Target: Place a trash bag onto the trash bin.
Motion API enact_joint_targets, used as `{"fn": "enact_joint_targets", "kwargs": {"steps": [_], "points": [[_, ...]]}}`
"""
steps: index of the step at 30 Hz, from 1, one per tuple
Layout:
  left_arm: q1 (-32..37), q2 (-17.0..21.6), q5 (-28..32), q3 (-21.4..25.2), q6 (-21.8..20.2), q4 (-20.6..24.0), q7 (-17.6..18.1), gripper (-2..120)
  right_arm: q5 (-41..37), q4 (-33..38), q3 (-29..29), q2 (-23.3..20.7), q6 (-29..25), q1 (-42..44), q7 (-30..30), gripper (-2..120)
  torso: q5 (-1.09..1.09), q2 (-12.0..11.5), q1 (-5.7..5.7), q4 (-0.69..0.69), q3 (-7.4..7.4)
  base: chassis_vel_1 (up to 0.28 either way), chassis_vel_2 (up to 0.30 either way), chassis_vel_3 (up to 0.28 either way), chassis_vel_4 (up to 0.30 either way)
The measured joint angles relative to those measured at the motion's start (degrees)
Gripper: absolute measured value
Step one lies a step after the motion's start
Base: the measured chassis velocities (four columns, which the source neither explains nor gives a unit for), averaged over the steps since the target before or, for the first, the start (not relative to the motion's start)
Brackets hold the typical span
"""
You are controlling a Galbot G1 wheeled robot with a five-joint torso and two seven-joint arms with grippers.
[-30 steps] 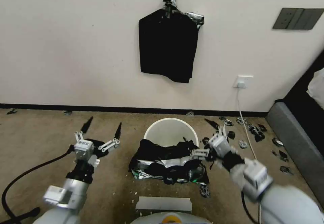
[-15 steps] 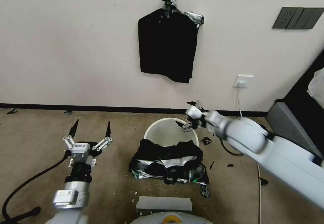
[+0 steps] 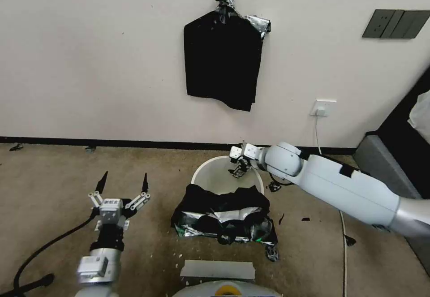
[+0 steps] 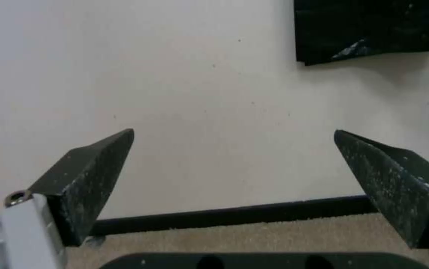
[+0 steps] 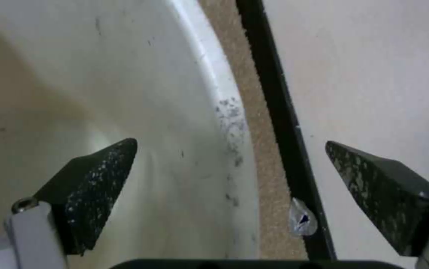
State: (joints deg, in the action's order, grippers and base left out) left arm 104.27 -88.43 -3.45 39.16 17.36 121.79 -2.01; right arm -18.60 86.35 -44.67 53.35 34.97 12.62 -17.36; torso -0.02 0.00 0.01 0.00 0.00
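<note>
Hanging over the far rim of the trash bin (image 3: 210,177), the right gripper (image 3: 240,168) is wide open and empty — the trash bag (image 3: 224,218) lies crumpled against the bin's near side; the left gripper (image 3: 122,182), also open and empty, waits left of it.

The trash bin (image 3: 210,178) mouth is wide open at the back, but the trash bag (image 3: 224,216) is slumped over its front rim, blocking that side. The right gripper (image 3: 239,167), spread apart, hangs over the far rim with the wall (image 3: 112,64) close behind. Bare carpet (image 3: 45,176) on the left leaves plenty of room.
</note>
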Motion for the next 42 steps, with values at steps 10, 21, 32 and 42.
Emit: {"fn": "enact_joint_targets", "kwargs": {"steps": [10,21,32,42], "points": [[0.27,-0.90,-0.90,-0.84,0.21,-0.52,-0.13,100,-0.51,-1.66,-3.94,0.30,0.52,-2.84,-1.50,62,0.02,0.00,0.00,-0.01,0.00,0.000,0.000,0.000,0.000],[1.14,-1.42,-0.69,-2.01,0.35,-0.64,-0.19,100,-1.79,-1.13,-4.43,0.01,0.55,-2.91,-1.75,29,0.01,0.00,-0.01,-0.01,-0.02,0.000,0.000,0.000,0.000],[1.01,-1.59,-0.70,-2.10,0.36,-0.86,-0.19,100,-14.00,3.24,-0.12,-3.37,2.79,1.85,6.66,22,-0.01,0.01,-0.01,-0.01,-0.02,0.000,0.000,0.000,0.000],[0.71,-1.25,-0.82,-3.23,0.08,-1.91,-0.09,100,-44.74,16.56,21.03,-4.25,6.52,23.08,38.99,8,0.04,0.01,-0.01,0.01,-0.01,0.000,0.000,0.000,0.000]]}}
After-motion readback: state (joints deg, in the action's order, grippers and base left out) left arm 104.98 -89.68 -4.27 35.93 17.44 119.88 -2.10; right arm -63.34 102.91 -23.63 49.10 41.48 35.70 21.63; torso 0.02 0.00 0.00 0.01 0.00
